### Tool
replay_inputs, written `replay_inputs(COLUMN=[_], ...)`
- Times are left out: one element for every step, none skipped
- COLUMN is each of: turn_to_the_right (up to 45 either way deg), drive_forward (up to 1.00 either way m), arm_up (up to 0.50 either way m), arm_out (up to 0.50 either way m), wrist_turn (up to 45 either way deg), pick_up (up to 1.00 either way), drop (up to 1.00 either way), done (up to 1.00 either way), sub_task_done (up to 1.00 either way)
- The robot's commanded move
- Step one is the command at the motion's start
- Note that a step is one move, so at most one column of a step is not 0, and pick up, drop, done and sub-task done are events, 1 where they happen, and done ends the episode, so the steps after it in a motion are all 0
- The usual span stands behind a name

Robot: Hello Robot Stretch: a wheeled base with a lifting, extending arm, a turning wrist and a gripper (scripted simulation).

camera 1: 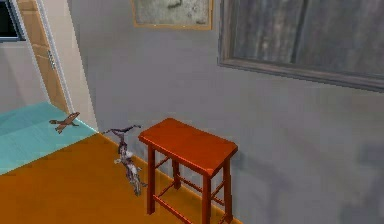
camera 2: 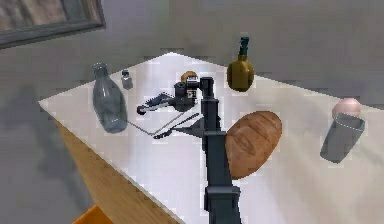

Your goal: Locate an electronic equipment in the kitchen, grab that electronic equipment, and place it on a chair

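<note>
The arm's dark bar [camera 2: 214,160] rises over a white tabletop [camera 2: 130,160]. At its far end, the gripper [camera 2: 152,104] reaches left, above or against a flat pale slab with dark edges [camera 2: 172,127] that lies on the table. I cannot tell whether the gripper holds anything. A red-brown wooden stool [camera 1: 187,148] stands on the orange floor by the grey wall in the forward view.
On the table stand a clear glass bottle [camera 2: 108,100], a small shaker [camera 2: 127,78], a brown flask [camera 2: 240,70], a bread loaf [camera 2: 252,143] and a grey cup [camera 2: 343,132]. A small gnarled, figure-like object [camera 1: 127,160] is left of the stool, with a plane-shaped thing [camera 1: 66,122] on teal floor.
</note>
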Motion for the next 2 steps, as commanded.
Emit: replay_inputs(turn_to_the_right=[0.0,0.0], drive_forward=[0.0,0.0], arm_up=[0.0,0.1], arm_out=[0.0,0.0], wrist_turn=[0.0,0.0], pick_up=[1.0,0.0], drop=[0.0,0.0], done=[0.0,0.0], sub_task_done=[0.0,0.0])
